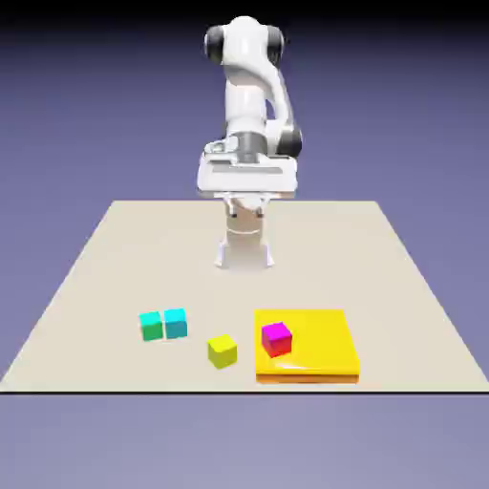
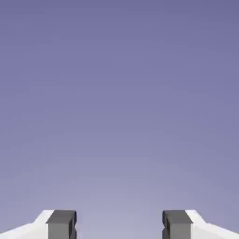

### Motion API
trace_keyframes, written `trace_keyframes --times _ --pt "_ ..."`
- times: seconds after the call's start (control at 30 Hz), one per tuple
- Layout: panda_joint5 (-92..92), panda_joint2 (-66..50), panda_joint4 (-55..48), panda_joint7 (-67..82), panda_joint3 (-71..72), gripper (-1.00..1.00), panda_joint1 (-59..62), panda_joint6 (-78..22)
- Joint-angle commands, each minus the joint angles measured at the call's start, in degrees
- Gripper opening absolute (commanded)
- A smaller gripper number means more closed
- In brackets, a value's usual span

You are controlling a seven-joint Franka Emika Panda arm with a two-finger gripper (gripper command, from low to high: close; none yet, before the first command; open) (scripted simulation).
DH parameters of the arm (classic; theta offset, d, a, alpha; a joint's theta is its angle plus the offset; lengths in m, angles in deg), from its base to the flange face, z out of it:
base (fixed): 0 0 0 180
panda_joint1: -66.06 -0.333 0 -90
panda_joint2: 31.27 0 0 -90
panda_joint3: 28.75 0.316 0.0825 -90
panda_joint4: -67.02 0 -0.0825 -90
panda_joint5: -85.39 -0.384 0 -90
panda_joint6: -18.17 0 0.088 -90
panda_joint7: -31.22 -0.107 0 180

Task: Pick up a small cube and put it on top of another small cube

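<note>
Gripper (image 2: pixel 119 226) spread wide with nothing between the tips, aimed at plain backdrop, since no approach has begun. Well below and ahead of it, on the table (image 1: pixel 115 248): yellow cube (image 1: pixel 222 350) standing free, so easiest to grasp; magenta cube (image 1: pixel 276 338) raised on a yellow slab (image 1: pixel 320 349); teal cube (image 1: pixel 151 326) touching a cyan cube (image 1: pixel 175 323), awkward for fingers.

A glossy white plastic-looking robot arm (image 1: pixel 250 91) stands over a matt beige table (image 1: pixel 115 258); the flat yellow slab (image 1: pixel 320 349) looks smooth, and the dark grey fingers (image 2: pixel 61 224) appear matt, rubbery.
</note>
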Motion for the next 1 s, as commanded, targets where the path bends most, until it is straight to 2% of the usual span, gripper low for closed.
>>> trace_keyframes --times 0.0,0.7,0.77,0.93,0.97 --pt "-0.98 -2.08 -1.02 -0.74 -0.92 0.0 0.72 -1.77" --pt "-21.52 -45.69 -22.49 -16.2 -20.32 0.0 15.88 -38.98" --pt "-21.81 -46.29 -22.79 -16.41 -20.59 0.0 16.09 -39.5" --pt "-29.51 -55.18 -22.28 -10.99 -15.52 0.0 18.22 -31.11" --pt "-29.51 -55.19 -22.28 -10.99 -15.52 -1.0 18.22 -31.11"
